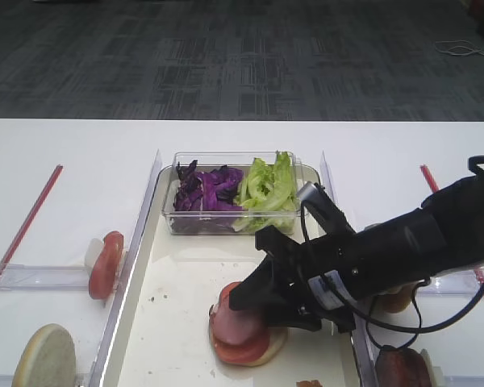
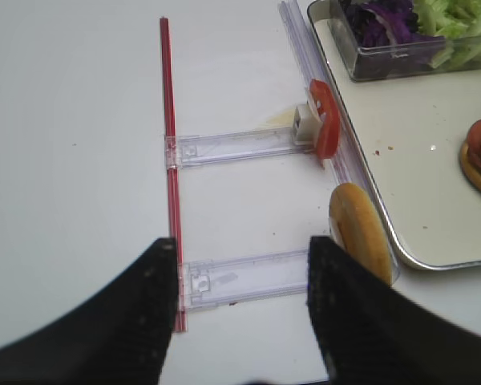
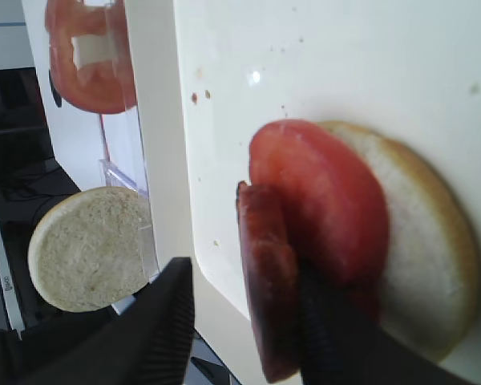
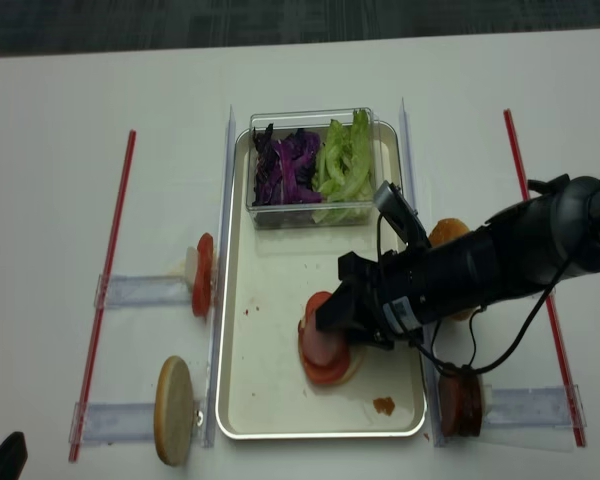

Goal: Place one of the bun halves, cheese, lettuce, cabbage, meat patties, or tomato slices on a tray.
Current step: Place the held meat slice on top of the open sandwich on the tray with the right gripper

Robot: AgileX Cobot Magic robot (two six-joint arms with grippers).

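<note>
The right gripper (image 3: pixel 248 321) is hanging low over the near part of the tray (image 1: pixel 177 322), and its jaws are standing partly apart. Between them a meat patty (image 3: pixel 266 281) is standing on its edge, leaning on a tomato slice (image 3: pixel 321 192). The right finger (image 3: pixel 329 329) is touching the patty, but the left finger (image 3: pixel 156 329) is well apart from it, so I cannot tell if the patty is really gripped. The tomato slice is lying on a bun half (image 3: pixel 421 241), which is lying flat on the tray.

The left gripper (image 2: pixel 240 321) is hovering above the white table (image 2: pixel 80 160), its jaws partly apart and holding nothing. Just in front of it another bun half (image 2: pixel 359 233) is standing on edge in a clear holder (image 2: pixel 240 277), beside the tray rim.

Farther back, a second tomato slice (image 1: pixel 106 264) is standing in its own holder. At the far end of the tray a clear box (image 1: pixel 226 222) is holding the purple cabbage (image 1: pixel 208 189) on the left and the green lettuce (image 1: pixel 268 187) on the right.
</note>
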